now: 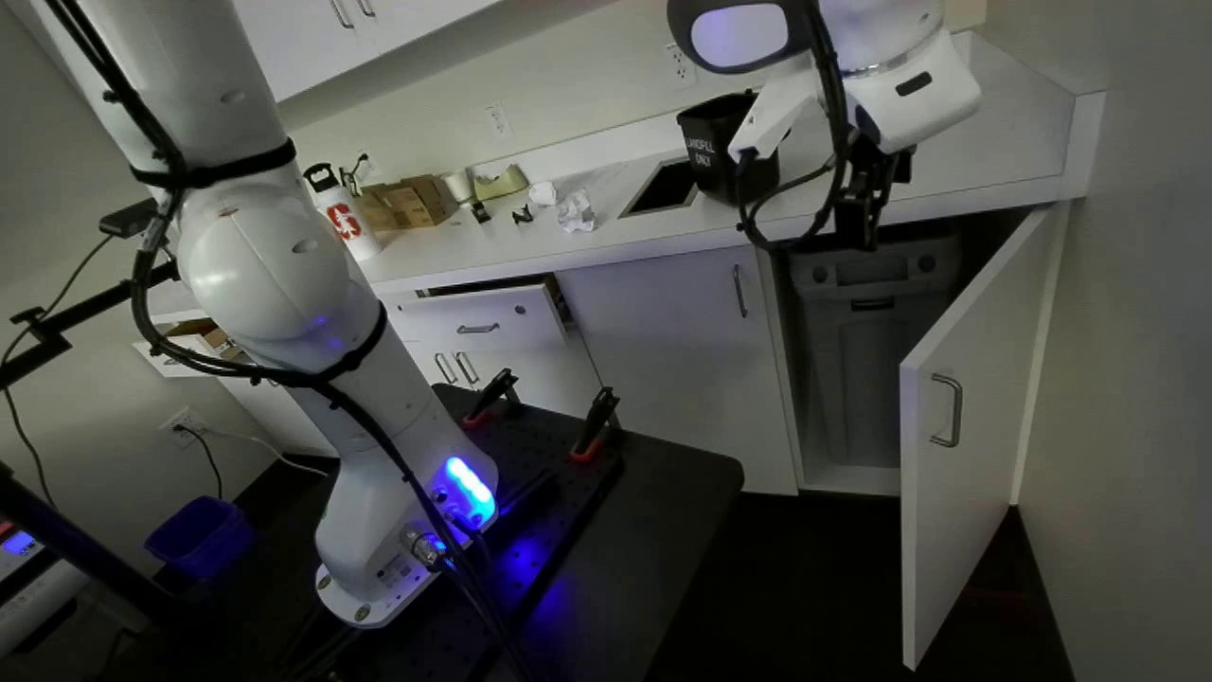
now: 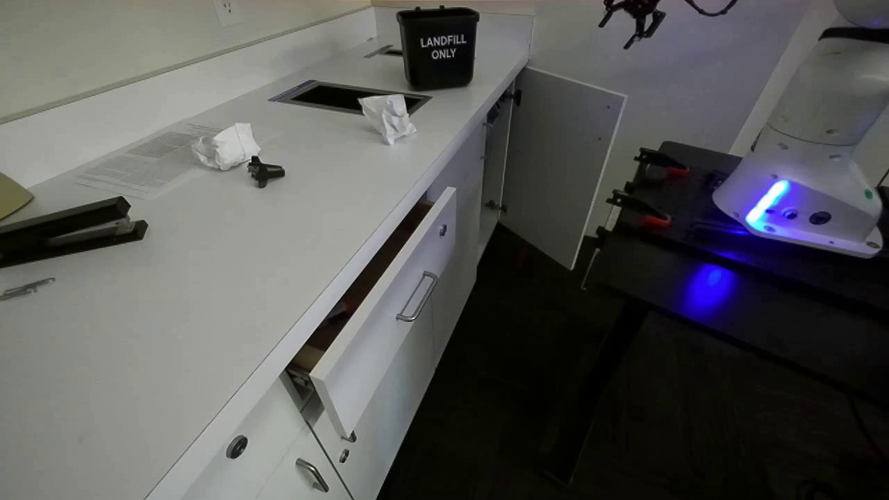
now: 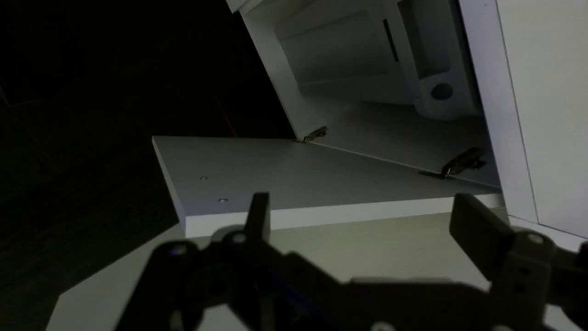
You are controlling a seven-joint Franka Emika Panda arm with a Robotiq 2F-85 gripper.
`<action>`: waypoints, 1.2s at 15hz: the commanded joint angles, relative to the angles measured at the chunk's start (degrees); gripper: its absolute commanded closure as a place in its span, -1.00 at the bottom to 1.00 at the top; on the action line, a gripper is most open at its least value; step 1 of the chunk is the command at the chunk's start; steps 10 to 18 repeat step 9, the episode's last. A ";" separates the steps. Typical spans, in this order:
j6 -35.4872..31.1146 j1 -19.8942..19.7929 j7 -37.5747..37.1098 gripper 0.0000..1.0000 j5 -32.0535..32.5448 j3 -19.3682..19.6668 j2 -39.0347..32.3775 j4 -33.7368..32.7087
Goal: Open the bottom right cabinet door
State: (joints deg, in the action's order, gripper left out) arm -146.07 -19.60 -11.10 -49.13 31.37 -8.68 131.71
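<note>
Wrist view: the gripper (image 3: 363, 197) spreads wide across the lower frame, holding nothing; the bottom right cabinet door (image 3: 294, 172) stands open mid-frame, probably stiff, swinging lightly on its hinges (image 3: 461, 162), best pulled by its bar handle (image 1: 956, 412), right in an exterior view

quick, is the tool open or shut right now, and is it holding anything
Tool: open, its jaws spread wide apart in the wrist view, holding nothing.
</note>
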 commanded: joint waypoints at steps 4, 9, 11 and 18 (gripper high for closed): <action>-1.46 -2.04 -1.80 -1.00 2.39 -3.91 2.88 1.70; -1.52 -2.12 -1.79 -1.00 2.38 -3.92 2.96 1.83; -1.52 -2.12 -1.79 -1.00 2.38 -3.92 2.96 1.83; -1.52 -2.12 -1.79 -1.00 2.38 -3.92 2.96 1.83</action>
